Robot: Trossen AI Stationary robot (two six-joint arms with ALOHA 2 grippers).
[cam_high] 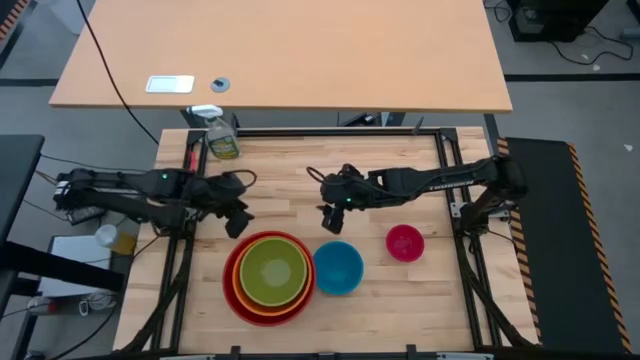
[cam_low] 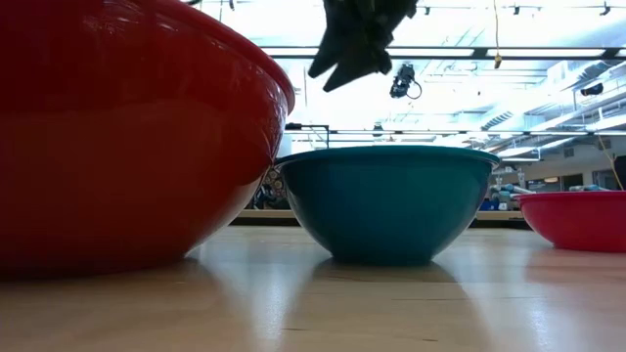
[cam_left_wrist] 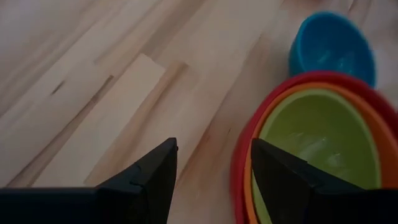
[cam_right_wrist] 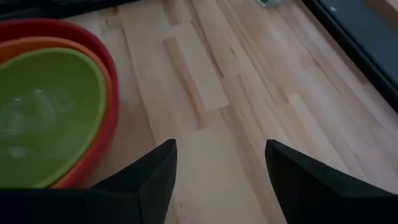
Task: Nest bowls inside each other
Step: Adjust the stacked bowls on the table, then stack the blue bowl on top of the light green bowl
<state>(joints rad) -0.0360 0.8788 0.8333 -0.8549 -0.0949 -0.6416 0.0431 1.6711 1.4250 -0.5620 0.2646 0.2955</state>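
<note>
A green bowl [cam_high: 272,270] sits nested in an orange bowl [cam_high: 240,290], which sits in a large red bowl [cam_high: 231,262] at the table's near left. A blue bowl [cam_high: 338,267] stands on the wood just right of the stack, and a small pink bowl [cam_high: 405,243] stands farther right. My left gripper [cam_high: 238,220] hovers open above the bare wood beyond the stack's far left rim, with the green bowl [cam_left_wrist: 317,143] ahead of it. My right gripper [cam_high: 330,220] hangs open above the table just beyond the blue bowl [cam_low: 391,200]. Neither holds anything.
A spray bottle [cam_high: 222,135] stands at the table's far left corner. Black frame rails [cam_high: 455,215] run along the table's sides. Bare wood [cam_high: 400,170] lies across the far half of the table, under the right arm.
</note>
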